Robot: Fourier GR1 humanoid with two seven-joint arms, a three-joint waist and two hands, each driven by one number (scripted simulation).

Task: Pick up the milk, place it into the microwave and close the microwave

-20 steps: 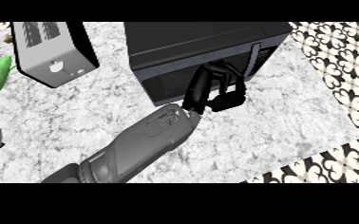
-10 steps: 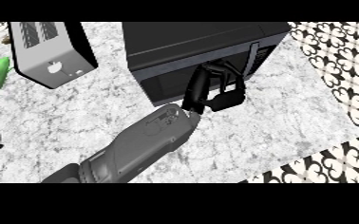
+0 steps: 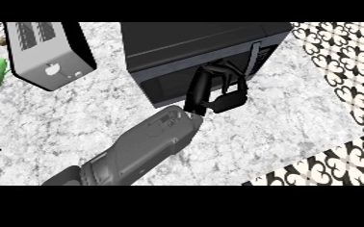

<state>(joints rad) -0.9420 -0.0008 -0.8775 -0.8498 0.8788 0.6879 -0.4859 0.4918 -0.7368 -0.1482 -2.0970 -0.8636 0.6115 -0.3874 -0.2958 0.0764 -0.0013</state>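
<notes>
- We see one hand, the left hand (image 3: pixel 217 94). Its grey forearm (image 3: pixel 142 149) comes in from the lower left edge and runs up and to the right.
- The hand lies against the front of the microwave (image 3: pixel 199 41). It touches the door (image 3: pixel 167 84) on the part near the handle (image 3: pixel 253 57).
- The handle is a vertical bar just beyond the hand and slightly to its right.
- Hand state: we cannot tell whether it is spread or closed where it meets the dark door. We see nothing held in it.
- The door sits flush with the microwave body, so we record it as shut.
- Milk: we cannot tell where it is, since this view does not show it.
- The toaster (image 3: pixel 46 62) stands well to the left of the hand, apart from the microwave.
- The marbled grey counter (image 3: pixel 298 120) lies bare below and to the right of the hand.
</notes>
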